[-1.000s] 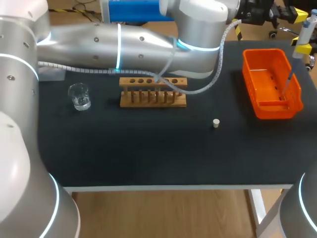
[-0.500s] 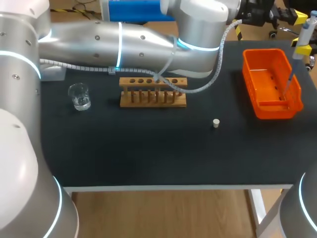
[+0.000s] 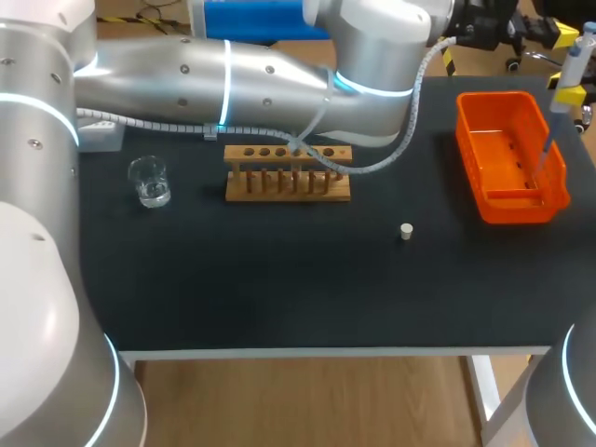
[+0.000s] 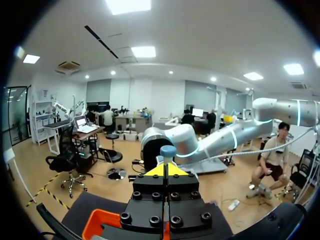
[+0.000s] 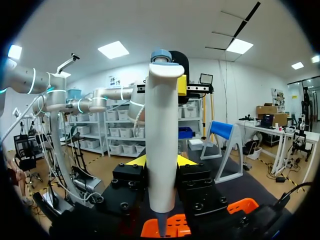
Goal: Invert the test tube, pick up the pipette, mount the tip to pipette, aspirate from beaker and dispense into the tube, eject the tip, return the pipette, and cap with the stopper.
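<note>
Orange bin (image 3: 468, 140) lies below the right fingers (image 5: 136, 161), which pinch the pipette (image 5: 161, 145) upright from two sides, with its tip (image 3: 541, 158) hanging over the bin. Left fingers (image 4: 157, 171) look pressed together, and the pipette's blue knob (image 4: 167, 150) sits just ahead of them. The step seems to be ejecting the tip. Press squarely along the pipette's axis, grip firmly on the right so the body cannot slide, and hold the tip within the bin's walls.

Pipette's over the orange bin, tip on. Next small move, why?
Probably press the ejector with the left gripper. The right gripper holds the pipette upright, its tip hangs inside the orange bin, and the left gripper's closed fingers sit right at the blue top button.
</note>
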Robot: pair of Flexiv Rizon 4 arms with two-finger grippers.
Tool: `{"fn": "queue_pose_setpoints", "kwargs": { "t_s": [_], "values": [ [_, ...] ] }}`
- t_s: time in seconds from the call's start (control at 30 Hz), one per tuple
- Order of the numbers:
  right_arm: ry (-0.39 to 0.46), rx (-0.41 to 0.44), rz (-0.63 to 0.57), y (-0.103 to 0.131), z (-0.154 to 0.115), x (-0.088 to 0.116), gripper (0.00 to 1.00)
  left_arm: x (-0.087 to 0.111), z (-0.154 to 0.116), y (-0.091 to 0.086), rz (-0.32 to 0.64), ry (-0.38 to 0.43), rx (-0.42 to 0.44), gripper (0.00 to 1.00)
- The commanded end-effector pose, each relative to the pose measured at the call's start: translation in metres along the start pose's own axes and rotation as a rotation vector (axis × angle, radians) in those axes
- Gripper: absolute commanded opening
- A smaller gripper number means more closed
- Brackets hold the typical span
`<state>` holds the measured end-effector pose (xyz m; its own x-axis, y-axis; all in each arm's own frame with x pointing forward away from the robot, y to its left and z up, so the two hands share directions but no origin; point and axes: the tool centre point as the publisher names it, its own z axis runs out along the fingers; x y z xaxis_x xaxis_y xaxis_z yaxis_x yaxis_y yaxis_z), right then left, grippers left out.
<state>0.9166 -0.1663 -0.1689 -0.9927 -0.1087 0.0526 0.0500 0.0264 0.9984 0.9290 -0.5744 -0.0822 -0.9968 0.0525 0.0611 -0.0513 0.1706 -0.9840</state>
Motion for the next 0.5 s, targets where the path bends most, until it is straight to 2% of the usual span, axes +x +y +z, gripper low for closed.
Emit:
{"fn": "queue_pose_setpoints", "kwargs": {
  "t_s": [0.03, 0.5],
  "values": [
    [0.006, 0.001, -0.001, 0.0056, -0.0008, -0.0021, 0.00, 0.0001, 0.0057, 0.0067, -0.001, 0.003, -0.005, 0.00],
    [0.006, 0.001, -0.001, 0.0056, -0.0008, -0.0021, 0.00, 0.0017, 0.0071, 0.0136, -0.005, -0.001, -0.014, 0.00]
  ]
}}
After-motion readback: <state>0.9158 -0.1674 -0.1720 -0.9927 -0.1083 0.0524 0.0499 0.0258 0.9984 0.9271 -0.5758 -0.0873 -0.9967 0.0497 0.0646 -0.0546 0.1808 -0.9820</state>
